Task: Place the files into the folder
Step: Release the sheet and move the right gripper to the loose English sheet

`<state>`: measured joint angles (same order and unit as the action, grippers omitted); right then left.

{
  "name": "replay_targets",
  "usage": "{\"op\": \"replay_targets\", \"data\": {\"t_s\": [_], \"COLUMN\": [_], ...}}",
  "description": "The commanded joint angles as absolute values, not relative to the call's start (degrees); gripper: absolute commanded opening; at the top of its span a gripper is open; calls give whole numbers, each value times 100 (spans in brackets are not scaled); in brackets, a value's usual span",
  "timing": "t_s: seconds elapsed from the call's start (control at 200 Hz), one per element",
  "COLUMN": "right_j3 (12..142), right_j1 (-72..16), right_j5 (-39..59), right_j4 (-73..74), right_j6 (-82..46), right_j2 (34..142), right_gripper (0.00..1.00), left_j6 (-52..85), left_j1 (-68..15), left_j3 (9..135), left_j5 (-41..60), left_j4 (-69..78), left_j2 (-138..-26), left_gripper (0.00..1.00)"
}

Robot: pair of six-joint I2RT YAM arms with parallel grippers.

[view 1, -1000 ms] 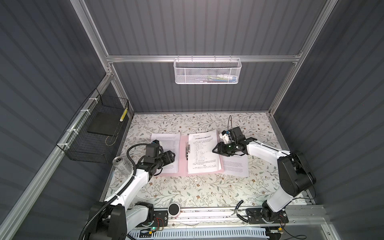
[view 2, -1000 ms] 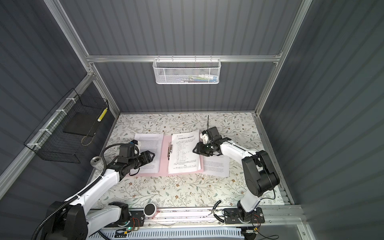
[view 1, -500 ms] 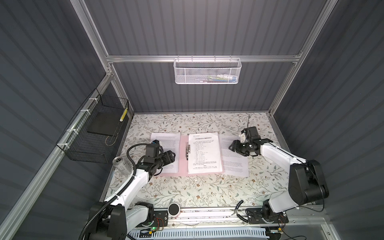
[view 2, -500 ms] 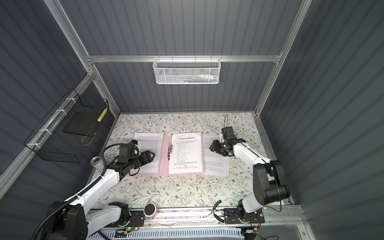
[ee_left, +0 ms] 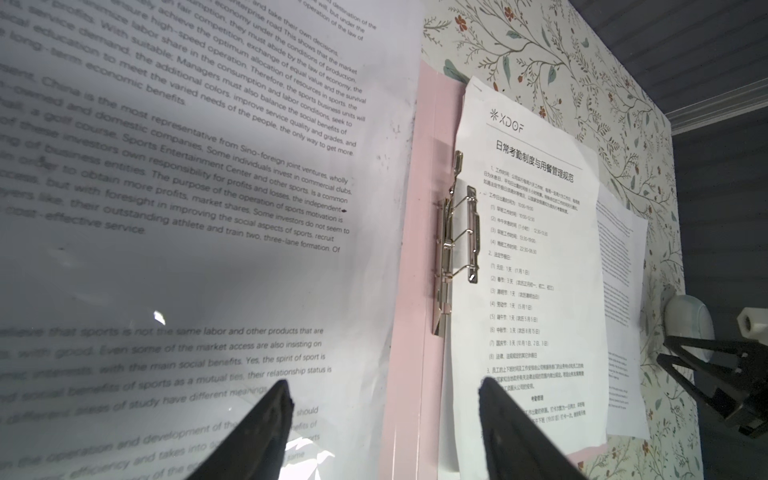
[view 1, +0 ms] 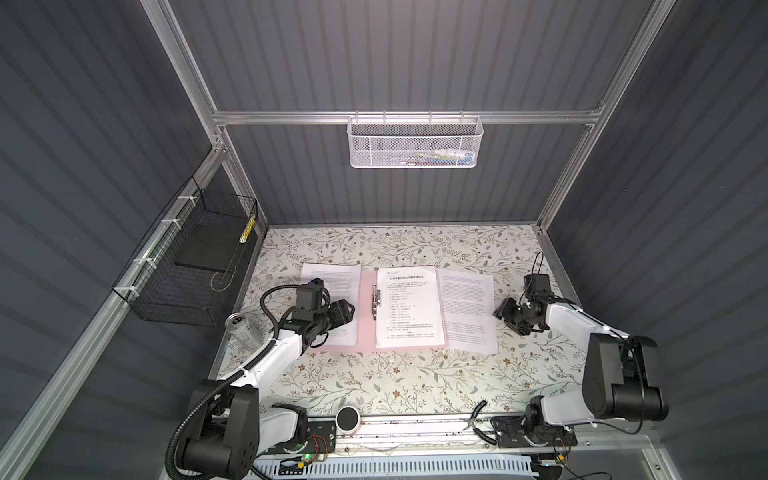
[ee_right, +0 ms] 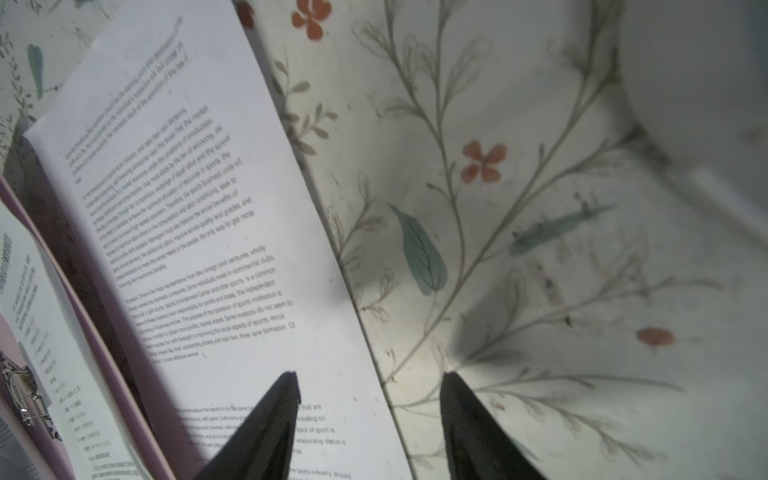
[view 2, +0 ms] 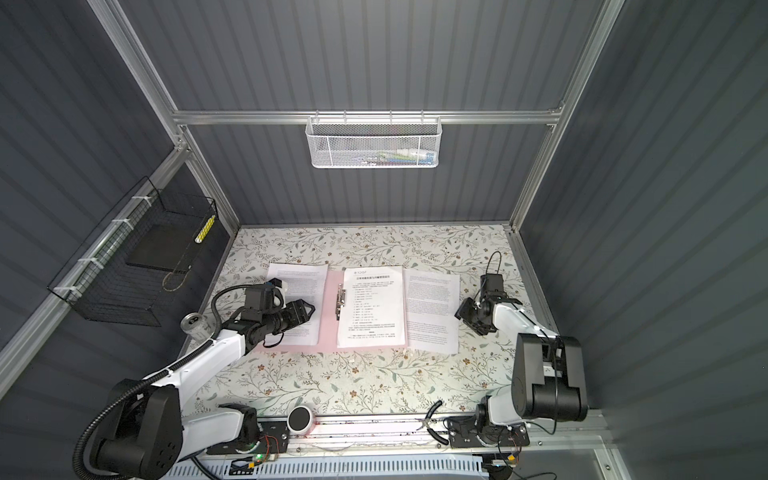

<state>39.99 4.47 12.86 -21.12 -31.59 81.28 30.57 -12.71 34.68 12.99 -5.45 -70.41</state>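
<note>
The pink folder (view 1: 366, 316) (view 2: 329, 316) lies open on the floral table, with a silver clip (view 1: 375, 303) (ee_left: 457, 241) along its spine. One of the files (view 1: 332, 278) (ee_left: 208, 187) rests on its left cover. Another sheet (view 1: 409, 307) (ee_left: 532, 249) lies flat on the right cover. A further sheet (view 1: 467, 307) (ee_right: 199, 228) lies on the table right of the folder. My left gripper (view 1: 347, 311) (ee_left: 384, 384) hovers open over the left sheet, pointing at the spine. My right gripper (view 1: 505, 313) (ee_right: 370, 378) is open and empty, straddling the outer edge of the sheet on the table.
A drink can (view 1: 243, 330) stands at the table's left edge by my left arm. A black wire basket (view 1: 187, 266) with a dark slab (view 1: 205, 249) hangs on the left wall. A white mesh basket (view 1: 415, 143) hangs on the back wall.
My right gripper let go of the middle sheet, which now lies flat on the folder, and moved right to the outer edge of the sheet on the table. The left arm stayed put.
</note>
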Motion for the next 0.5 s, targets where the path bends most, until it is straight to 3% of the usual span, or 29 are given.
{"op": "replay_targets", "data": {"t_s": [0.0, 0.49], "right_j3": [3850, 3037], "right_j1": [457, 457], "right_j5": [1277, 1867], "right_j4": [-2572, -2772], "right_j6": [-3340, -3434], "right_j2": [7501, 6761], "right_gripper": [57, 54], "left_j6": [2870, 2904], "left_j1": [-1301, -1345], "left_j3": [3689, 3766], "left_j5": [1409, 1544], "left_j4": [-526, -299], "left_j2": [-7052, -7409], "left_gripper": [73, 72]}}
